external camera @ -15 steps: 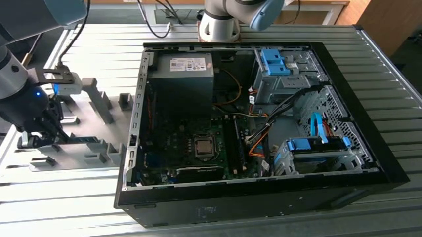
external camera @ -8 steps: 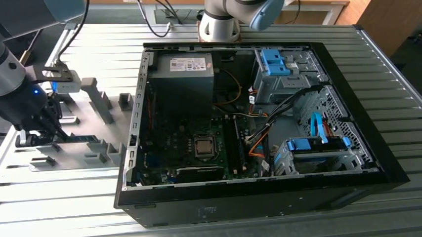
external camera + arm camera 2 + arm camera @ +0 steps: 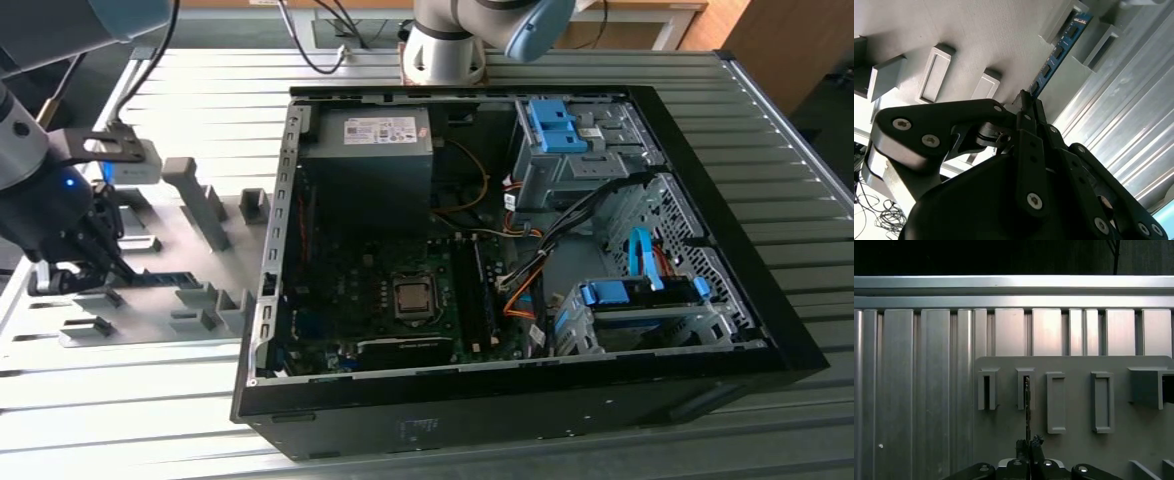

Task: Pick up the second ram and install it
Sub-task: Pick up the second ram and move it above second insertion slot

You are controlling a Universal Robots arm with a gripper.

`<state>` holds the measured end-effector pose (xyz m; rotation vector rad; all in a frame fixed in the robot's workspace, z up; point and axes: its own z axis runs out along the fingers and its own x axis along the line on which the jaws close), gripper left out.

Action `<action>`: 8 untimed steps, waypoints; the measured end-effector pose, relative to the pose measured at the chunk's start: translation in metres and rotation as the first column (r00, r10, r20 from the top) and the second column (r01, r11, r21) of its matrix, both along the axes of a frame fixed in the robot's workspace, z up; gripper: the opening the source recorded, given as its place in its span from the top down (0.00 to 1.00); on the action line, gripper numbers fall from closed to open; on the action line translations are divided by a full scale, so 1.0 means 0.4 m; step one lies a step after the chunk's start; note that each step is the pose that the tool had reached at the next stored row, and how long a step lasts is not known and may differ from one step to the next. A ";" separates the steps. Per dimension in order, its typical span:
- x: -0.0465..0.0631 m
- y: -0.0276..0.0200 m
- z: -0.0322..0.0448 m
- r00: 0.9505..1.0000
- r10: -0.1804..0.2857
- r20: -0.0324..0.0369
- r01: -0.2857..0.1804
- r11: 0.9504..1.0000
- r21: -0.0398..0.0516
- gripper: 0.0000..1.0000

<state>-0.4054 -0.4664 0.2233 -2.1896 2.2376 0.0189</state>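
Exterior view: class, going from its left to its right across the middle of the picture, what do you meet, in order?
Tool → second ram → processor socket → orange cables → blue drive bracket

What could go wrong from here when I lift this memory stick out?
The gripper grips the memory stick near its middle, so it could pivot. Its far end sits in a grey holder block, where it might snag. Orange cables lie beside the motherboard slots; they could foul insertion.
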 end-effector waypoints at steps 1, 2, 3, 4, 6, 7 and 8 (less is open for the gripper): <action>0.000 0.000 0.001 1.000 0.000 0.000 0.000 1.000 0.000 0.86; 0.000 0.000 0.003 1.000 0.000 0.000 0.000 1.000 0.000 0.86; 0.000 0.000 0.004 1.000 0.000 0.000 0.000 1.000 0.000 0.86; 0.000 0.000 0.006 1.000 0.000 0.000 0.000 1.000 0.000 0.86; 0.000 0.000 0.009 1.000 0.000 0.000 0.000 1.000 0.000 0.86; 0.000 0.000 0.010 1.000 0.000 0.000 0.000 1.000 0.000 0.86; 0.000 0.000 0.012 1.000 0.000 0.000 0.000 1.000 0.000 0.86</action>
